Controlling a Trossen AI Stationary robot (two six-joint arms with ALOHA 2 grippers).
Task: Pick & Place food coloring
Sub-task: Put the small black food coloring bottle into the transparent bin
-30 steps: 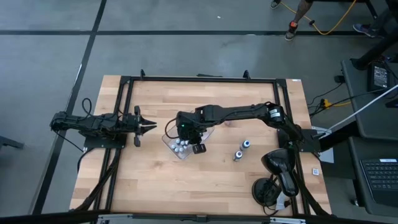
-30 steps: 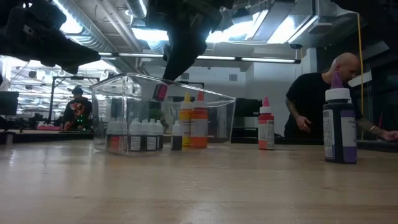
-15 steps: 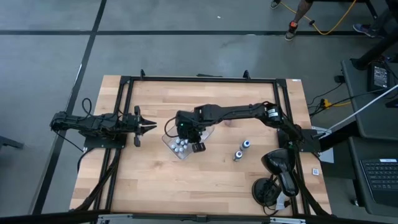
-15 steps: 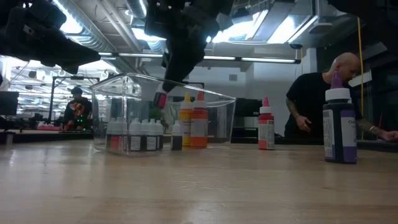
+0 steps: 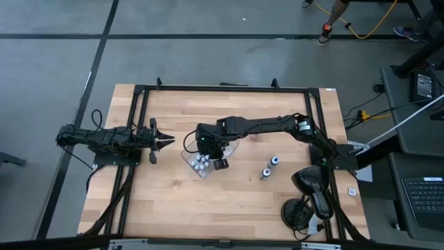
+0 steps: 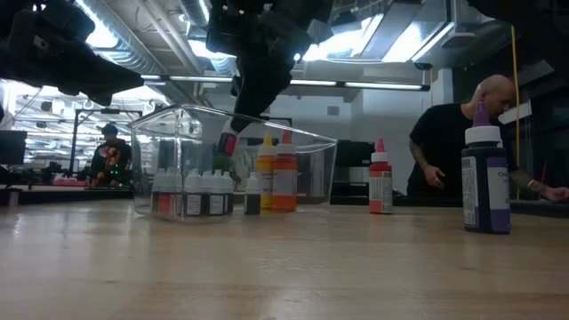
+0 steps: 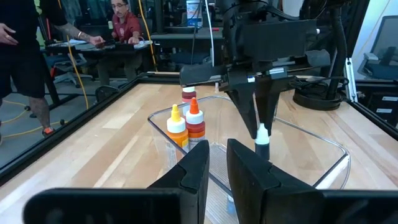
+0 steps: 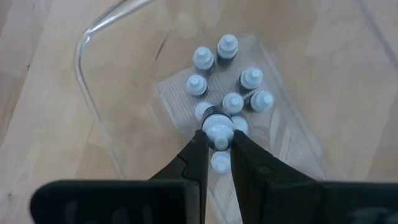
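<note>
My left gripper (image 5: 168, 142) waits closed, left of the tray (image 5: 187, 158). My right gripper (image 8: 216, 148) pinches one food coloring bottle (image 8: 217, 127) above the tray's cluster; I should lower straight into a gap

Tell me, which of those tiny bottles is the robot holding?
The small white-capped bottle pinched in the right gripper, hanging above the clear plastic tray; the other capped bottles stand on the tray's floor.
</note>
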